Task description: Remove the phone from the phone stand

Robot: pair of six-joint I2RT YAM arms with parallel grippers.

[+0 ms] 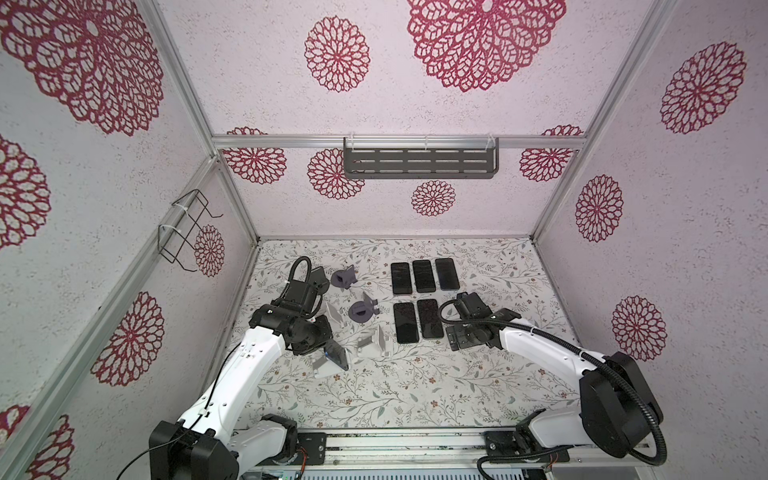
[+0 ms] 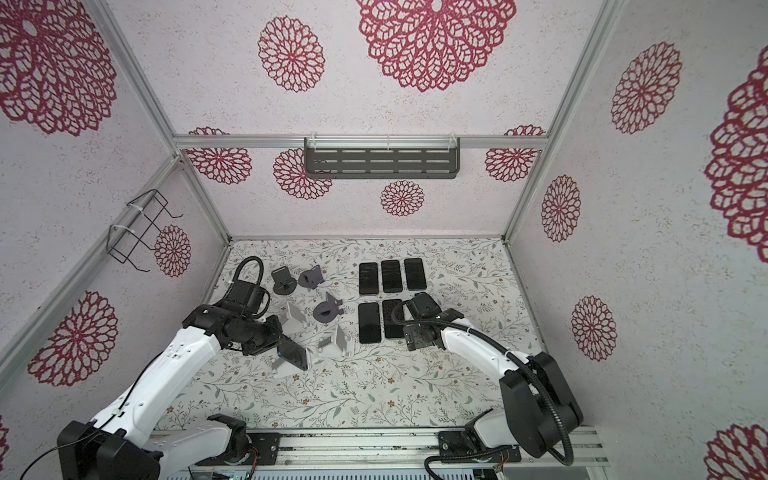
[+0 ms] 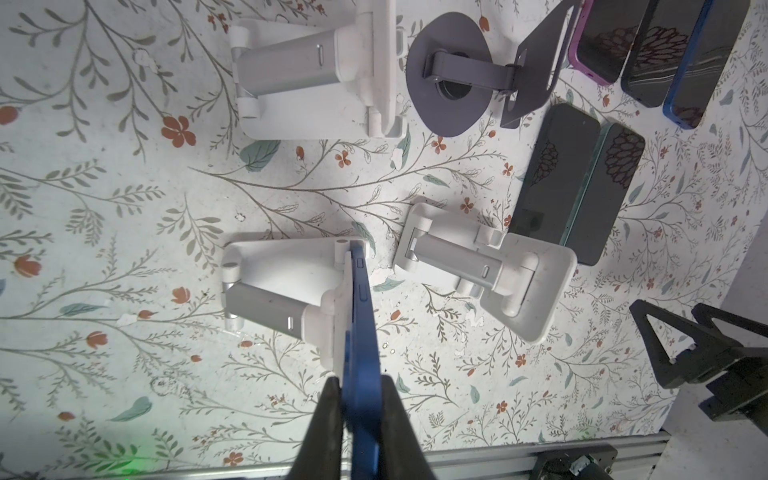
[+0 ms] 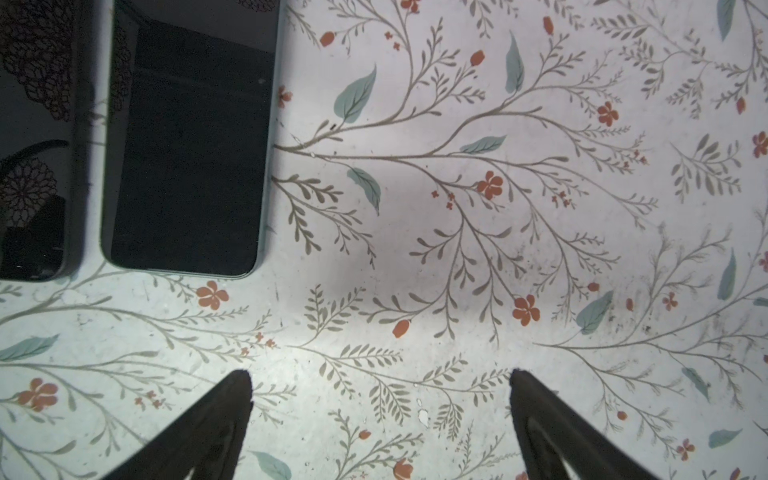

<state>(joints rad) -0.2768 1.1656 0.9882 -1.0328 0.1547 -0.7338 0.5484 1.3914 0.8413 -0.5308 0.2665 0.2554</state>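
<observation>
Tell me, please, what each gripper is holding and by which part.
The left gripper is shut on the blue-cased phone in the white phone stand, pinching its front and back faces near one end. The right gripper is open, holding nothing.

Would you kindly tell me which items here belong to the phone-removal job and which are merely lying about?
Job: blue phone, its white stand, left gripper shut on the phone.
Lying about: five flat phones, two empty white stands, two purple stands, one dark grey stand.

White stand (image 3: 486, 270) flanks the phone (image 3: 362, 332); table (image 1: 415, 395) in front lies open.
</observation>
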